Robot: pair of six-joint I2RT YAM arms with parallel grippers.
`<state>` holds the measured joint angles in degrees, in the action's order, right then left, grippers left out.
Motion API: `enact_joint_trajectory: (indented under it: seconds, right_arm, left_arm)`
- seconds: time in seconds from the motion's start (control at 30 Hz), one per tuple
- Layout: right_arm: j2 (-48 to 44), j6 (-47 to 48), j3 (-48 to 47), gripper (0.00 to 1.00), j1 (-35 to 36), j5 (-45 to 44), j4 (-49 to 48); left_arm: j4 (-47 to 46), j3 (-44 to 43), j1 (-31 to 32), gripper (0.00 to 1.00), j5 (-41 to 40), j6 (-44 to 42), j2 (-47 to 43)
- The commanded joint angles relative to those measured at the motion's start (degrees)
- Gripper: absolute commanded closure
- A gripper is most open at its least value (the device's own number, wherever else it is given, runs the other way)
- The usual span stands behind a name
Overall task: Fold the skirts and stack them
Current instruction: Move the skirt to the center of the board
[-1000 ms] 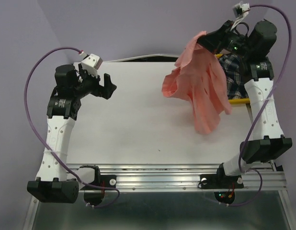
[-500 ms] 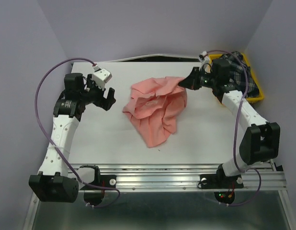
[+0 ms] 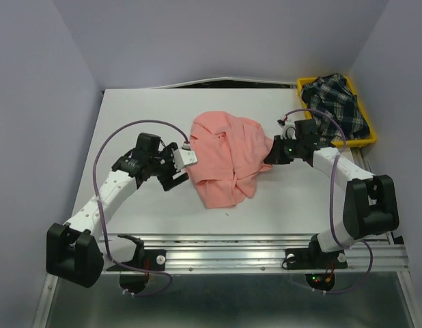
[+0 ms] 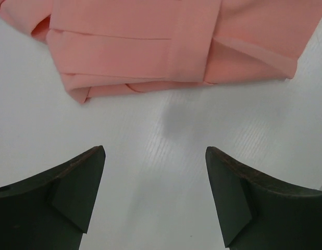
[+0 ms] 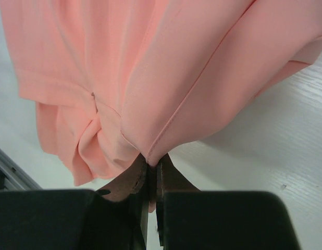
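Top external: the pink skirt (image 3: 228, 160) lies crumpled at the centre of the table (image 3: 129, 123), with the left gripper (image 3: 177, 174) just to its left. Left wrist: the jaws are spread, and the cloth runs across the upper frame, untouched. Right wrist: the right gripper (image 5: 152, 166) pinches the skirt's edge.

A white table (image 3: 143, 109) fills the middle of the top view, its surface matte with a fine grain close up. Plain lavender walls close it in: a back wall (image 3: 218, 34) at 12 o'clock, a left wall (image 3: 33, 102) at 9, a right wall (image 3: 402, 55) at 3. An aluminium rail (image 3: 231, 246) runs along the table's edge at 6 o'clock, with a grey sheet (image 3: 231, 307) below it. The light is soft and even, and the shadows are faint.
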<state>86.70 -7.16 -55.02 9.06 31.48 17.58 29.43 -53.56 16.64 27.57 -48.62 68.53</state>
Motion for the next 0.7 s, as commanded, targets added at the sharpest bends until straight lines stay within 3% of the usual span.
enact_joint_trajectory:
  seconds: [0.0, 0.13, 0.27, 0.5, 0.67]
  right_arm:
    - [-1.01, 0.83, -0.70, 0.99, -0.01, -4.76, -0.53]
    - [0.92, 0.65, -1.75, 0.99, -0.01, -6.52, 0.78]
    - [3.04, 1.00, -3.07, 0.99, -0.01, -6.44, 2.63]
    - [6.47, 0.92, -4.92, 0.99, -0.01, -6.26, 4.30]
    - [7.78, 0.48, -5.53, 0.99, -0.01, -6.17, 4.21]
  left_arm:
    - [-10.15, 7.49, 5.58, 0.14, -1.19, -9.81, -7.52]
    - [-17.46, 15.31, 8.05, 0.17, -0.94, -21.32, -10.70]
    - [-21.43, 17.08, 8.14, 0.17, 0.20, -33.86, -8.69]
    - [-25.91, 17.96, 8.75, 0.16, 0.90, -47.51, -1.13]
    - [-27.84, 18.84, 9.72, 0.24, 0.90, -54.55, 2.39]
